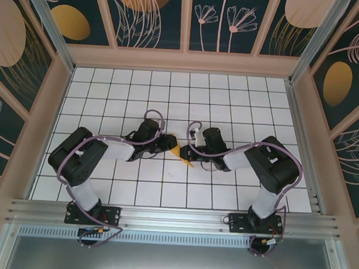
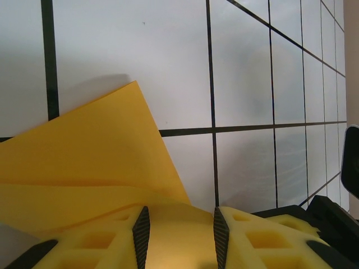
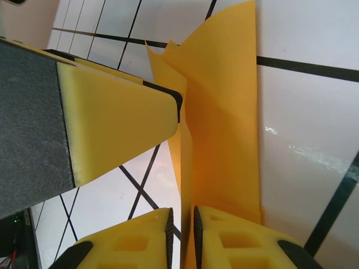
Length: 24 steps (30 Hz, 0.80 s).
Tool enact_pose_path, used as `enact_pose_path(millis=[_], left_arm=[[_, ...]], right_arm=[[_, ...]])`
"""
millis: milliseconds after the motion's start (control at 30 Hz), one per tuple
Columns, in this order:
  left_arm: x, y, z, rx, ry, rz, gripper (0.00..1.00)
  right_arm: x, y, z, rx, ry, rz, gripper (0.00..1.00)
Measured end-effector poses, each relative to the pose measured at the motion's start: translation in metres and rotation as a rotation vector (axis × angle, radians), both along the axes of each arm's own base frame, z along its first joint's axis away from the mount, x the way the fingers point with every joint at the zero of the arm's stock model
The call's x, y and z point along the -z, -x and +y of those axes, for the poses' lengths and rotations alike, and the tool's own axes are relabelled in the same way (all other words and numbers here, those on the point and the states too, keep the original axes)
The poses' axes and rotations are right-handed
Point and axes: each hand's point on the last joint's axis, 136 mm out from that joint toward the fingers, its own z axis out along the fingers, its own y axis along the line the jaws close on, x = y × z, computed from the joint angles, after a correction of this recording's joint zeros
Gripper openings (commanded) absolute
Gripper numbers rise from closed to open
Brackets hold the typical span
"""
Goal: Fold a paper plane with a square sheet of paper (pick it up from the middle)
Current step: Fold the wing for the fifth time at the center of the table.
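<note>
The orange-yellow sheet of paper (image 1: pixel 179 152) is folded into a small pointed wedge, resting on the tiled floor between both arms at mid-table. My left gripper (image 1: pixel 171 145) meets it from the left. In the left wrist view the paper (image 2: pixel 95 157) bows up between the jaws of that gripper (image 2: pixel 179 235), which stand partly apart around it. My right gripper (image 1: pixel 192 152) comes from the right. Its jaws (image 3: pixel 182 235) are nearly together, closing around the upright folded edge of the paper (image 3: pixel 224 129). The left gripper's yellow finger (image 3: pixel 112 123) touches that edge.
White tiled floor (image 1: pixel 170 97) with black grid lines stretches all round the arms. Patterned walls (image 1: pixel 151 15) with pale wooden frames close in three sides. A metal rail (image 1: pixel 173 220) carries both arm bases at the near edge.
</note>
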Motion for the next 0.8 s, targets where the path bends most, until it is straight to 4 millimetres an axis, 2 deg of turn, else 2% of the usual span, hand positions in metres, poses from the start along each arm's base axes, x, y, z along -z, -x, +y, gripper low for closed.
enact_pose_path(millis=[300,567,800], left_arm=[[-0.012,0.0,0.001,-0.003,0.008,-0.018,0.39],[-0.018,0.001,0.001,0.001,0.015,-0.031,0.39],[-0.014,0.006,0.002,0.013,0.015,-0.021,0.4]], right_arm=[[0.01,0.005,0.0,-0.02,-0.001,0.037,0.08],[0.011,0.003,0.0,-0.003,-0.025,0.082,0.06],[0.011,0.0,0.0,0.005,-0.032,0.118,0.06]])
